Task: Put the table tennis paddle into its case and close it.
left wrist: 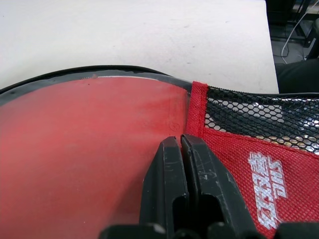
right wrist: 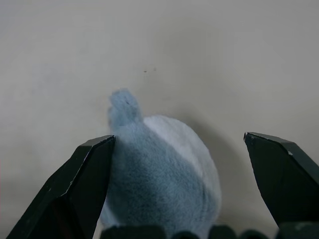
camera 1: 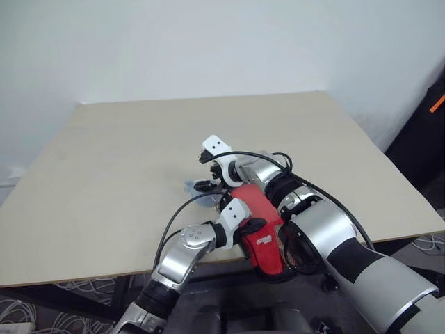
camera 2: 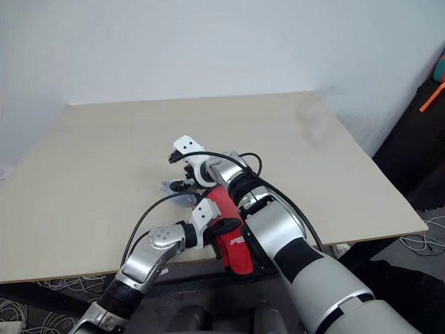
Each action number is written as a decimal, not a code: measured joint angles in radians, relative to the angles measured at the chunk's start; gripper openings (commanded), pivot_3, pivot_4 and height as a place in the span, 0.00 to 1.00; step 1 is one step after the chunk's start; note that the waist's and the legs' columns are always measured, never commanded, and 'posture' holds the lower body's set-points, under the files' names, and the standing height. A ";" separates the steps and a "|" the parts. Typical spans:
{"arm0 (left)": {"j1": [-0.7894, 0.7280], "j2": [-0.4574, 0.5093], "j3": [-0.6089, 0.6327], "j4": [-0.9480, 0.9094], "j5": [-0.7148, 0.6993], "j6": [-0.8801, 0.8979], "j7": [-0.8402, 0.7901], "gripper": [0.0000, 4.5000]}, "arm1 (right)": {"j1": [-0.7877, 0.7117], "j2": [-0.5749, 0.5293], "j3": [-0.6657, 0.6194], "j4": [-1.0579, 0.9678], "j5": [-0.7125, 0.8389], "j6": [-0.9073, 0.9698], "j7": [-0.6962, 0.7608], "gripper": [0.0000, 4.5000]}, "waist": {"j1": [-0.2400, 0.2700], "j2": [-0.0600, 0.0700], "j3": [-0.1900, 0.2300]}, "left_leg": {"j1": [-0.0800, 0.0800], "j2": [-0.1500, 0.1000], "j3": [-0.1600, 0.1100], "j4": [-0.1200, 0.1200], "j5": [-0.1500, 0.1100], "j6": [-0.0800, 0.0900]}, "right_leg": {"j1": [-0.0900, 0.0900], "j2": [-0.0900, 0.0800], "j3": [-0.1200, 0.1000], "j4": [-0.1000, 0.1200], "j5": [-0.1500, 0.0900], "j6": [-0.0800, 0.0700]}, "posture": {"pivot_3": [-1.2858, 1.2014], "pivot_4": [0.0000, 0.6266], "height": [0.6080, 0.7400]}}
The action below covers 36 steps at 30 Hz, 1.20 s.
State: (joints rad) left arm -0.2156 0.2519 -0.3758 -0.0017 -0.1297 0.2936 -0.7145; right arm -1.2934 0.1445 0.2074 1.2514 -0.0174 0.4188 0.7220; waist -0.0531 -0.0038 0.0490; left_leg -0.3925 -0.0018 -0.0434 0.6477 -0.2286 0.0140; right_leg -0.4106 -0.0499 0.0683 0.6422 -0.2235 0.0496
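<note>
Left wrist view: the left gripper (left wrist: 180, 149) has its black fingers pressed together, pinching the edge of the case (left wrist: 249, 164) where red fabric meets clear plastic; the table tennis paddle (left wrist: 84, 144) shows red through that plastic, inside the case. The case overhangs the near edge of the table (camera 1: 104, 174). Beyond the case, the right gripper (right wrist: 179, 149) stands spread wide around a pale blue-grey fuzzy lump (right wrist: 159, 169), one finger touching it.
</note>
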 measured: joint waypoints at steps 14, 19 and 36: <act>-0.011 -0.003 0.000 0.014 0.000 0.000 -0.007 0.01 | 0.001 0.011 0.053 0.003 -0.106 -0.044 0.050 1.00 | 0.000 0.000 -0.001 | 0.000 0.000 -0.001 0.001 0.000 0.000 | 0.001 0.000 -0.001 0.000 0.000 0.000 | 0.52 0.00 1.00; -0.019 -0.004 0.000 0.023 0.000 -0.001 -0.010 0.00 | 0.005 0.012 0.064 0.003 -0.126 -0.052 0.074 0.80 | 0.001 0.001 -0.001 | 0.000 0.000 -0.001 0.001 0.000 0.000 | 0.002 0.000 -0.001 0.000 0.000 0.000 | 0.52 0.00 1.00; -0.037 -0.006 0.000 0.049 0.000 -0.010 -0.028 0.00 | 0.007 0.010 0.063 0.001 -0.147 -0.075 0.100 0.01 | 0.000 0.002 -0.002 | 0.001 0.000 -0.002 0.002 0.000 0.000 | 0.002 0.000 -0.001 0.001 0.000 0.000 | 0.52 0.00 1.00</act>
State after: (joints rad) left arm -0.2528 0.2460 -0.3759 0.0472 -0.1295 0.2833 -0.7425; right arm -1.2865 0.1549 0.2704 1.2525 -0.1646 0.3442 0.8220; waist -0.0527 -0.0023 0.0469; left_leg -0.3918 -0.0023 -0.0451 0.6497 -0.2286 0.0139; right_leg -0.4086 -0.0500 0.0670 0.6431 -0.2233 0.0494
